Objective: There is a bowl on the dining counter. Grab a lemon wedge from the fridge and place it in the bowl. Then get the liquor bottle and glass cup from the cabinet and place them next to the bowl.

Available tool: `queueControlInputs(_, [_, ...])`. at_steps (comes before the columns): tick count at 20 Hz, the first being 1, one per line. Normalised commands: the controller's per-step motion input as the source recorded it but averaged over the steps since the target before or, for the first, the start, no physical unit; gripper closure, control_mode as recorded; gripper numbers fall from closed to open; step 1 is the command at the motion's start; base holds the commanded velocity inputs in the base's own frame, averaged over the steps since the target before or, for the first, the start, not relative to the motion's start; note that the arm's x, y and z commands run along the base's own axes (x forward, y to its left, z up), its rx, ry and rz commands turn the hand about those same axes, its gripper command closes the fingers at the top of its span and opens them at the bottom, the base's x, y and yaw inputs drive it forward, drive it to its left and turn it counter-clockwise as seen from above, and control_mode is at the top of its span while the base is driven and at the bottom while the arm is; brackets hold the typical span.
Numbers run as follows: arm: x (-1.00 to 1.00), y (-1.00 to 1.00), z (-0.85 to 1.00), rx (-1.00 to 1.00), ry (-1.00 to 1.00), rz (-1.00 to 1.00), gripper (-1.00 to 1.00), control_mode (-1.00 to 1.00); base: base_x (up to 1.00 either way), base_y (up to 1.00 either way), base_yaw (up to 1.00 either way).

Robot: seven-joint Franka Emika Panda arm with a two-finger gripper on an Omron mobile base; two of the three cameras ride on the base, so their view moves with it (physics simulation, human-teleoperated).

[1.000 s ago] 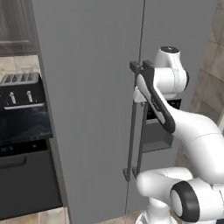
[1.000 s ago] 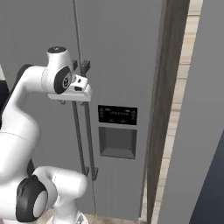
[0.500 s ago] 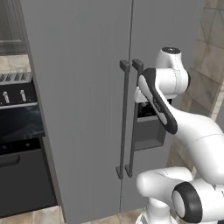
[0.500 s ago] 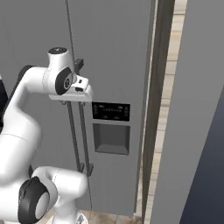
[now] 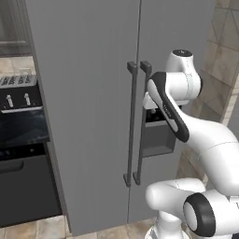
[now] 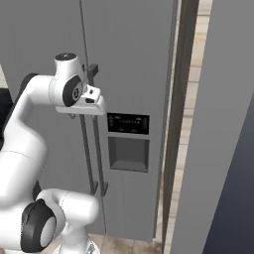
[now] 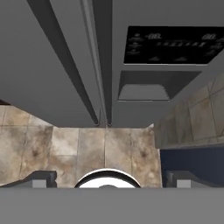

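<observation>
The tall grey fridge stands right in front of me with both doors shut. Its two long dark bar handles run side by side down the middle seam. My gripper hangs beside the upper part of the handles and points down along the doors. It is open with nothing between its fingers. In the left base view my forearm covers most of it. The bowl, dining counter, lemon wedge, liquor bottle and glass cup are out of view.
A black display and a recessed dispenser sit in the right door. A toaster stands on the black worktop left of the fridge. A tall grey panel rises at the right, over tan floor tiles.
The whole picture has shifted, so the base has moved relative to the fridge. The arm keeps its pose, the gripper stays open and the doors stay shut.
</observation>
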Motion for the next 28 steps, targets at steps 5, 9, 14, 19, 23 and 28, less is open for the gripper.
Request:
queueControlInputs(5, [0.0, 0.0, 0.0, 0.0, 0.0, 0.0, -1.0, 1.0, -0.35, -0.07, 0.01])
queueControlInputs(9, [0.0, 0.0, 0.0, 0.0, 0.0, 0.0, -1.0, 1.0, -0.27, -0.02, 0.0])
queueControlInputs(14, [0.0, 0.0, 0.0, 0.0, 0.0, 0.0, -1.0, 1.0, -0.05, 0.0, 0.0])
queueControlInputs(19, [0.0, 0.0, 0.0, 0.0, 0.0, 0.0, -1.0, 1.0, 0.01, 0.0, 0.0])
queueControlInputs(23, [0.21, 0.0, -0.08, 0.0, 0.0, 0.0, -1.0, -1.0, 0.03, 0.0, 0.0])
queueControlInputs(28, [0.49, 0.0, -0.11, 0.0, -0.12, 0.0, -1.0, -1.0, 0.0, 0.0, 0.0])
